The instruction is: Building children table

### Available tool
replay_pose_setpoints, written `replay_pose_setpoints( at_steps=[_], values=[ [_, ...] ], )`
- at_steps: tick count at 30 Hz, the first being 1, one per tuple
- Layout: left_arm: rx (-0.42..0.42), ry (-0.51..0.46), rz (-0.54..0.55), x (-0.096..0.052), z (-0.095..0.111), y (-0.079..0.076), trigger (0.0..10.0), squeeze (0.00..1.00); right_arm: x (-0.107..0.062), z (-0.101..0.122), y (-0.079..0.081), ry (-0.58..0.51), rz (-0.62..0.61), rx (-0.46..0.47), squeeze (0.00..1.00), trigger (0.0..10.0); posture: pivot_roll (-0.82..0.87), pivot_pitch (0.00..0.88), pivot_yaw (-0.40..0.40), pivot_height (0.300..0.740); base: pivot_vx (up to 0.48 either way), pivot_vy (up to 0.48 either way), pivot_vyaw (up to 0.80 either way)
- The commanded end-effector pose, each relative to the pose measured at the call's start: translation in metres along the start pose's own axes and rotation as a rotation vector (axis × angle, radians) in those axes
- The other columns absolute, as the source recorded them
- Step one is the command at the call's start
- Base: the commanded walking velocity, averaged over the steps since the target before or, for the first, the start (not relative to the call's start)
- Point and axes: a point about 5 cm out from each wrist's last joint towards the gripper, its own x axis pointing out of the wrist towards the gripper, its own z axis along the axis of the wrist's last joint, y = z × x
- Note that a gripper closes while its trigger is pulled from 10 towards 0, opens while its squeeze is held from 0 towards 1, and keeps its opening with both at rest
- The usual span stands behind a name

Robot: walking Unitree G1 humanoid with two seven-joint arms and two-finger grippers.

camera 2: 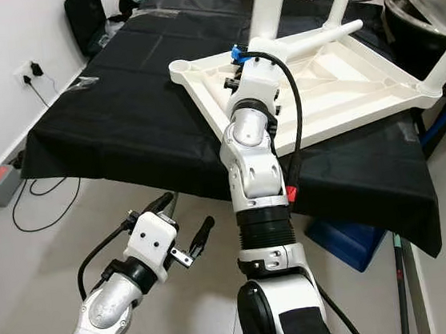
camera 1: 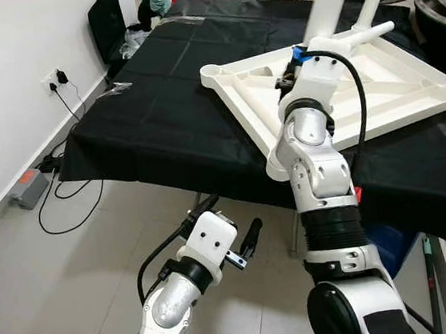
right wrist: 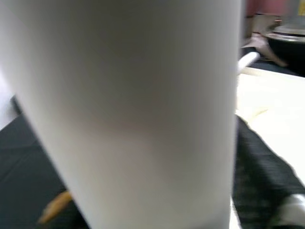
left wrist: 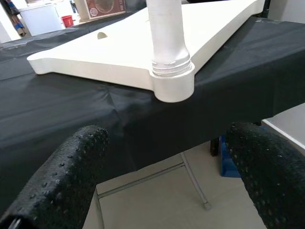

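— Black cloth covers the bench (camera 1: pixel 161 117); what lies on it?

— An upturned white tabletop (camera 2: pixel 334 82), legs pointing up. The right claw (camera 1: pixel 296 68) reaches over it, closed around a white leg (right wrist: pixel 128 109).

— And the left claw (camera 2: pixel 183 224)?

— Spread wide, empty, low before the bench edge, nearer the viewer.
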Motion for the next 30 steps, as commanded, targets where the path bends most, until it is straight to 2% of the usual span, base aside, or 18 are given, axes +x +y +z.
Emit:
replay_pose_setpoints(
  at_steps=[1,4,6,8,10,11,13,14,16,17,19,20,21,27,30],
  values=[
    [-0.001,0.013,-0.003,-0.002,-0.001,-0.001,10.0,0.0,0.005,0.005,-0.003,-0.035,0.133,0.0,0.0,10.0,0.14,0.165,-0.056,0.74,0.0,0.0,0.0],
    [-0.001,0.012,-0.002,-0.002,-0.001,-0.001,10.0,0.0,0.009,0.008,-0.005,-0.047,0.25,-0.003,0.0,10.0,0.13,0.166,-0.054,0.74,0.0,0.0,0.0],
    [0.0,0.012,-0.001,-0.002,-0.001,-0.001,10.0,0.0,0.011,0.009,-0.006,-0.045,0.278,-0.005,0.0,10.0,0.13,0.166,-0.054,0.74,0.0,0.0,0.0],
    [0.0,0.011,-0.002,-0.001,-0.001,-0.001,10.0,0.0,0.014,0.009,-0.01,-0.038,0.325,-0.011,0.0,10.0,0.13,0.166,-0.055,0.74,0.0,0.0,0.0],
    [0.0,0.008,-0.003,-0.001,0.0,-0.001,10.0,0.0,0.025,0.01,-0.023,-0.01,0.461,-0.029,0.0,10.0,0.13,0.166,-0.056,0.74,0.0,0.0,0.0],
    [0.0,0.008,-0.003,-0.001,0.0,-0.001,10.0,0.0,0.025,0.01,-0.023,-0.01,0.461,-0.029,0.0,10.0,0.13,0.166,-0.056,0.74,0.0,0.0,0.0],
    [0.0,0.007,-0.003,-0.001,0.0,-0.001,10.0,0.0,0.031,0.018,-0.029,0.001,0.625,-0.015,0.0,10.0,0.14,0.168,-0.055,0.74,0.0,0.0,0.0],
    [0.0,0.007,-0.003,-0.001,0.0,-0.001,10.0,0.0,0.031,0.018,-0.029,0.001,0.625,-0.015,0.0,10.0,0.14,0.168,-0.055,0.74,0.0,0.0,0.0],
    [0.002,0.008,-0.004,-0.002,-0.001,-0.002,10.0,0.0,0.028,0.018,-0.027,0.032,0.821,-0.028,0.0,10.0,0.13,0.168,-0.052,0.74,0.0,0.0,0.0],
    [0.002,0.008,-0.004,-0.002,-0.001,-0.002,10.0,0.0,0.028,0.018,-0.027,0.032,0.821,-0.028,0.0,10.0,0.13,0.168,-0.052,0.74,0.0,0.0,0.0],
    [0.001,-0.008,-0.005,-0.002,0.002,-0.002,10.0,0.0,0.025,0.015,-0.026,0.071,0.968,-0.044,0.0,10.0,0.14,0.167,-0.055,0.74,0.0,0.0,0.0],
    [0.001,-0.008,-0.005,-0.002,0.002,-0.002,10.0,0.0,0.025,0.015,-0.026,0.071,0.968,-0.044,0.0,10.0,0.14,0.167,-0.055,0.74,0.0,0.0,0.0],
    [0.009,-0.031,0.006,-0.003,0.005,-0.001,10.0,0.0,0.024,0.011,-0.025,0.088,1.038,-0.072,0.0,10.0,0.14,0.169,-0.057,0.74,0.0,0.0,0.0],
    [0.067,-0.119,0.083,-0.006,0.02,0.006,10.0,0.0,0.027,0.002,-0.02,0.125,1.078,-0.113,0.0,10.0,0.14,0.162,-0.065,0.74,0.0,0.0,0.0],
    [0.201,-0.183,0.23,-0.009,0.029,0.016,10.0,0.0,0.03,-0.012,-0.02,0.161,1.047,-0.162,0.0,10.0,0.15,0.15,-0.071,0.74,0.0,0.0,0.0]
  ],
)
